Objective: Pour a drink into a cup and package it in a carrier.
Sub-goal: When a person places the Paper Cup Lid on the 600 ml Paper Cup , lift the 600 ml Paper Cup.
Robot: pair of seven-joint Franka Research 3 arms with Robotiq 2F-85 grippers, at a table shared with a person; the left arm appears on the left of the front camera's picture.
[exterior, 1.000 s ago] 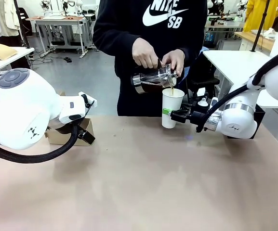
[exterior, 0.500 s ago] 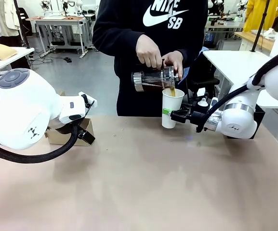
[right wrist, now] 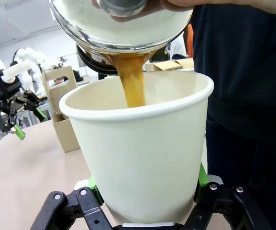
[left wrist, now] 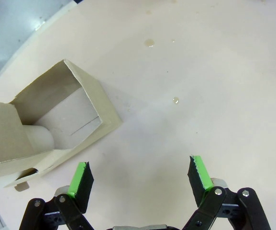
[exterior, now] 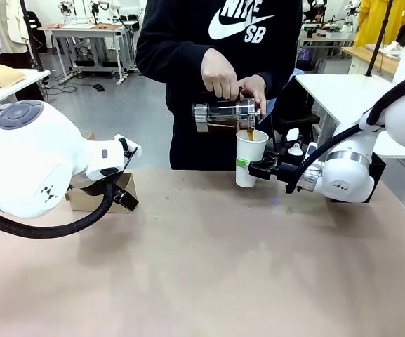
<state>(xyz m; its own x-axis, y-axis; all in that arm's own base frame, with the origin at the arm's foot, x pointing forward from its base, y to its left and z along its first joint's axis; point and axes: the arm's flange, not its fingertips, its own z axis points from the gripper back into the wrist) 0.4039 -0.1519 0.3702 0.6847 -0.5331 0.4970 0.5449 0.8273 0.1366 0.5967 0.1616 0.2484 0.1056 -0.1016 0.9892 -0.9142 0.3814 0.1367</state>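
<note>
Right wrist view, amber drink streaming into plain white cup, right tool clamping it, left tool spread wide

1. The cup is white paper, matt and smooth.
2. The carafe is clear glossy glass with shiny metal trim.
3. The carrier is brown cardboard, matt and slightly rough.
4. The table top is matt and smooth.
</note>
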